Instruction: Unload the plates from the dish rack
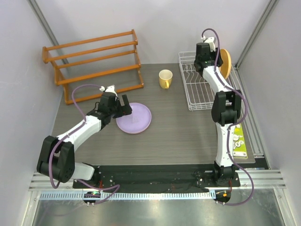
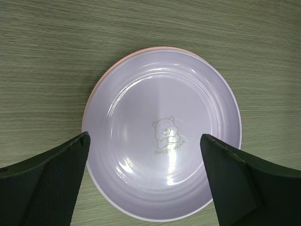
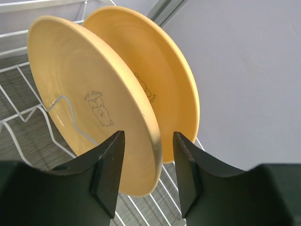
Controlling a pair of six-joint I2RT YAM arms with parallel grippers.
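**Two plates down, two in the rack**

The right gripper [image 3: 148, 136] is at the far end of the dish rack [image 1: 202, 96], where two orange plates stand upright on edge, side by side between the wire prongs. Its fingers [image 3: 108, 174] are parted and straddle the rim of the near plate [image 3: 80, 84]. One finger sits in front of the plate's printed face and the other behind the rim. A sliver of space shows between rim and rear finger, so nothing is pinched. Whether the front finger touches the face cannot be told. The far plate [image 3: 160, 61] stands just behind, nearer the grey wall, outside the fingers.

On the left half of the table [image 1: 183, 136] the lilac plate [image 1: 138, 120] lies flat and face up, a small bear print at its centre. A thin pink rim [image 2: 99, 84] shows along its upper-left edge in the left wrist view — the pink plate, lying underneath. The left gripper [image 2: 145, 139] hangs over this stack with its fingers spread wide, both above the lilac plate and holding nothing.

Further back, a yellow mug [image 1: 165, 78] stands upright between the dish rack and an orange wooden rack [image 1: 94, 59] — apart from both. A green and white card [image 1: 240, 141] lies near the table's right edge, on the near side of the dish rack.
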